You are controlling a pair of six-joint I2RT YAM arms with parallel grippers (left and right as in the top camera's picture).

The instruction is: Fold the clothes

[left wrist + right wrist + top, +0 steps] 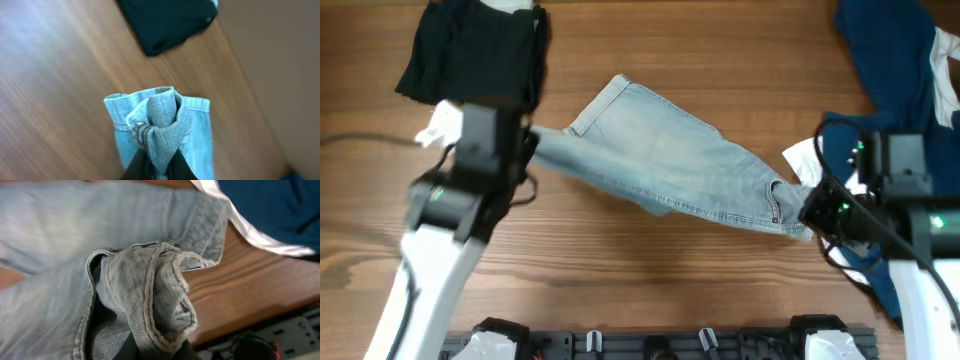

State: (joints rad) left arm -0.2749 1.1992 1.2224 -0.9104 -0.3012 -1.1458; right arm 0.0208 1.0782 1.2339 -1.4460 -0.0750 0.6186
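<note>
The pale denim shorts (670,160) lie stretched in a slanting band across the middle of the bench (720,40), one end gripped by each arm. The left end effector (525,148) is closed on a bunched fold of denim at the left end. Its wrist view shows the cloth gathered into a knot between the dark fingers (135,167), with a stitched hem curling above. The right end effector (808,212) is clamped on the opposite end, where seams and a folded edge pile up over its tips (155,352). Whether the middle of the shorts rests on the wood or hangs just clear of it cannot be told from above.

A black garment (470,50) sits at the far left corner, well apart from the shorts, and a navy garment (890,70) with a white edge lies at the far right, close beside the right arm.

This looks like the spreading step — the shorts pulled out lengthwise and no fold made yet. The next move probably calls for both arms to work together: lay the denim flat and square, then carry one end over to meet the other. Each grip holds a wad rather than a clean edge, so a regrasp at the corners may be needed — otherwise the fold could come out twisted.
</note>
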